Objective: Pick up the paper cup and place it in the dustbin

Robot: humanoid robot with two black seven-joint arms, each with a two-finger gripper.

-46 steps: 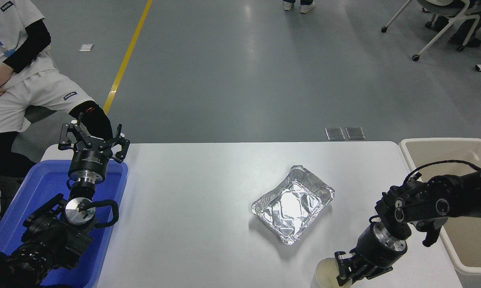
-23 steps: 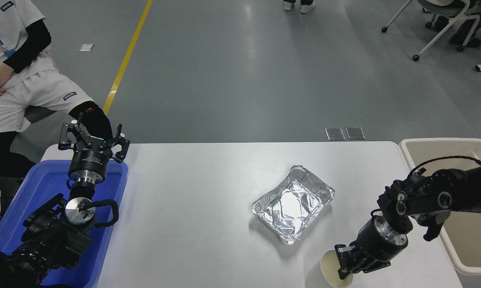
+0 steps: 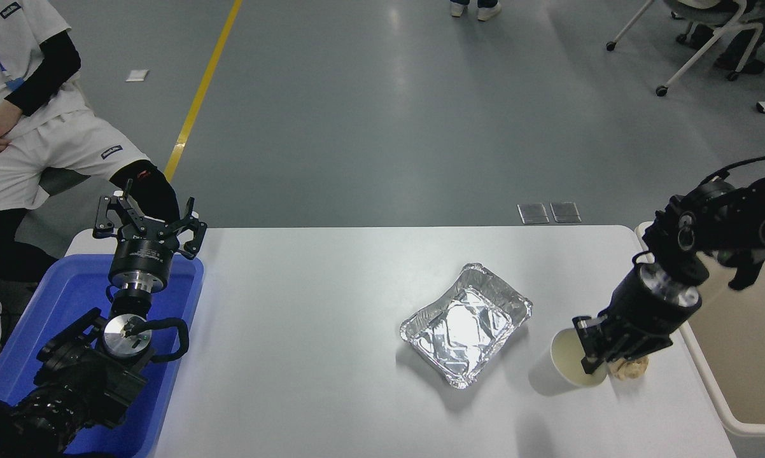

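The cream-white paper cup hangs above the table at the right, tilted with its mouth towards me, right of the foil tray. My right gripper is shut on the cup's rim and holds it up; its shadow lies on the table below. The beige dustbin stands at the table's right edge, just right of the gripper. My left gripper is open and parked over the blue bin at the left.
A silver foil tray lies at the table's middle right. A crumpled tan paper ball sits just behind the right gripper. A blue plastic bin stands at the left edge. A person sits at the far left.
My right gripper has lifted the paper cup from the table's front edge and carried it up and to the right, towards the dustbin. The tan paper ball has come into view. The left arm has not moved.
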